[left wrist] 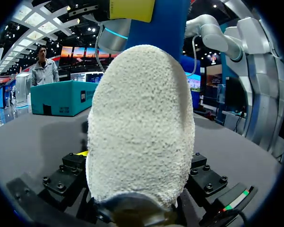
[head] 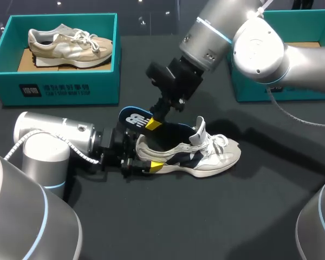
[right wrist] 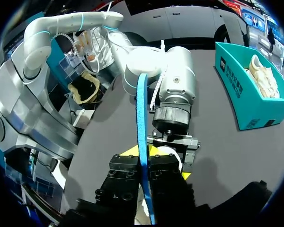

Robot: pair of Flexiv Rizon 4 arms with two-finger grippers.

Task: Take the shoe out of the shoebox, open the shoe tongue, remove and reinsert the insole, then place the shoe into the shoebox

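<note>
Black desk [head: 206,216] | teal cardboard shoebox [head: 65,89] far left, I see a beige shoe [head: 70,44] inside | white-and-navy sneaker [head: 211,160] on its sole mid-desk, my left gripper [head: 146,164] clamped on its heel | blue foam insole [head: 132,118] over the sneaker's opening, pinched in my right gripper [head: 154,122]

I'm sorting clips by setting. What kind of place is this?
Probably a robot test or demo bench for shoe handling: a black table carries a teal shoebox with a beige shoe in it and a second teal box, while the right gripper pinches a blue insole by a white shoe.
</note>
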